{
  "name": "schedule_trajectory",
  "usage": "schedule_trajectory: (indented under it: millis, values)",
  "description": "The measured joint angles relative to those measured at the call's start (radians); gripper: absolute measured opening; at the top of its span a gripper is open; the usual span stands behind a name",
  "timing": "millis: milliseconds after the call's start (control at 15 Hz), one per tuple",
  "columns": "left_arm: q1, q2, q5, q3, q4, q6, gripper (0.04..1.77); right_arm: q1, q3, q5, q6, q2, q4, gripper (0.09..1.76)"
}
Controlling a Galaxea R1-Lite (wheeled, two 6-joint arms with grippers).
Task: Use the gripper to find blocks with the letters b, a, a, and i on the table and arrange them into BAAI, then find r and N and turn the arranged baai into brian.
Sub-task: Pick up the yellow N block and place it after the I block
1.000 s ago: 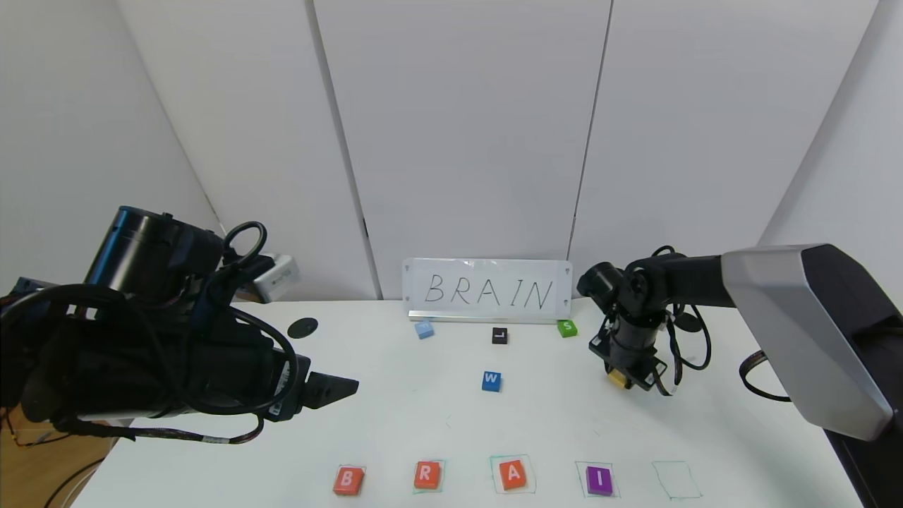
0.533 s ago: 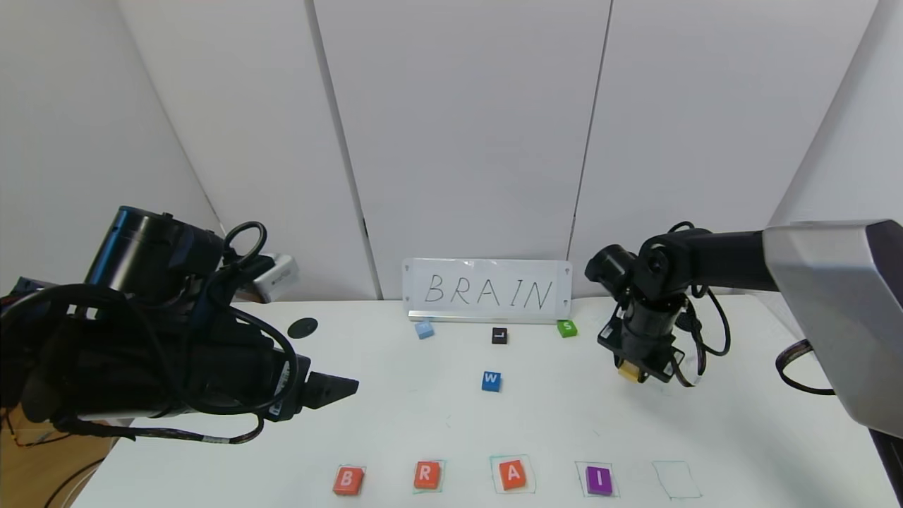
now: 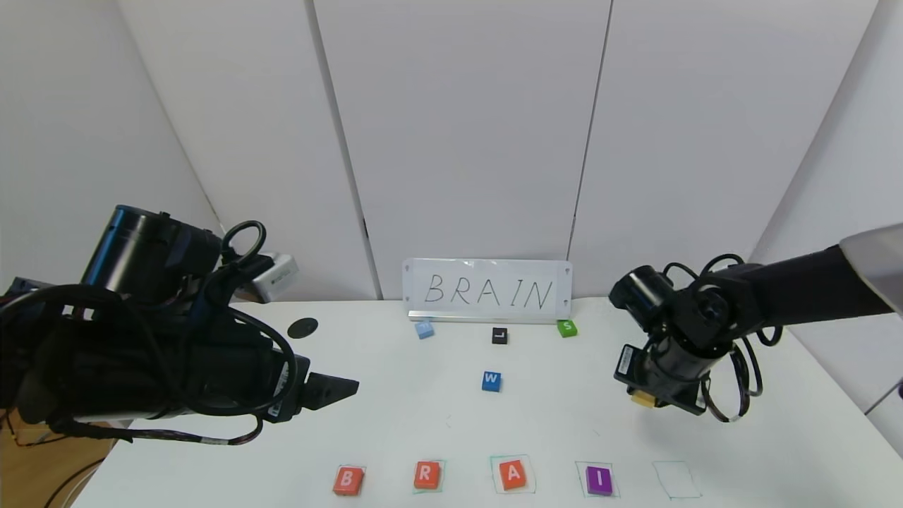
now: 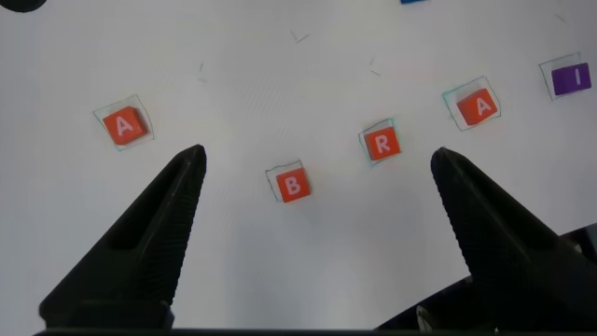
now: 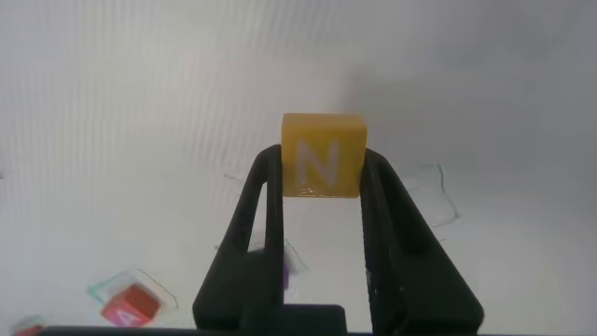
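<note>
White table (image 3: 423,416), right claw (image 5: 322,177) gripping N (image 5: 323,155) upright

White wall panels (image 3: 458,127) (dark seams between them) rise behind; wooden floor (image 3: 35,466) at left.

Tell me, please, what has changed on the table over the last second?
The right gripper, shut on the small yellow N block, has carried it to the robot's right and nearer, toward the empty green-drawn square. The left gripper stayed parked, open, and the orange-red B, R, A and purple I blocks kept their places.
</note>
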Motion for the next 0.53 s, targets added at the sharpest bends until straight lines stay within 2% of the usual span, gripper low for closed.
schedule_trajectory:
  millis: [333, 533]
  values:
    - [0.000, -0.001, 0.000, 0.009, -0.003, 0.017, 1.72, 0.029, 0.257, 0.006, -0.172, -0.154, -0.076, 0.55]
    - [-0.001, -0.001, 0.000, 0.009, -0.004, 0.017, 1.72, 0.031, 0.381, 0.055, -0.259, -0.209, -0.183, 0.55]
